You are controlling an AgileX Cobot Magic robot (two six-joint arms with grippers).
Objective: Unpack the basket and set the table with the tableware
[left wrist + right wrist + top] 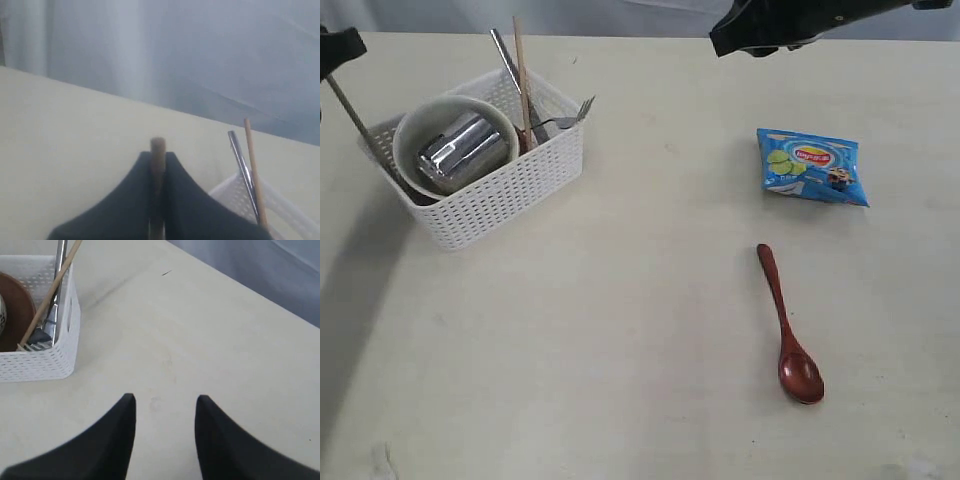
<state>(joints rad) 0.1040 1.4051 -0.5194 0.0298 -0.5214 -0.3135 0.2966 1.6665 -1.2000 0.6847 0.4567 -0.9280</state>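
Observation:
The white basket (505, 195) stands at the table's (620, 330) back left. It holds a cream bowl (412, 125) with a steel cup (465, 150) inside, a knife (503, 50), a fork (575, 112) and a leaning chopstick (520, 70). My left gripper (158, 157) is shut on a second chopstick (158, 146), whose far end still slants down into the basket at its left end (360, 125). A red-brown plate (14, 315) shows inside the basket. The wooden spoon (788, 330) lies on the table at the right. My right gripper (165, 400) hovers open and empty above the table's back.
A blue snack packet (815, 165) lies at the right, behind the spoon. A grey curtain runs along the table's far edge.

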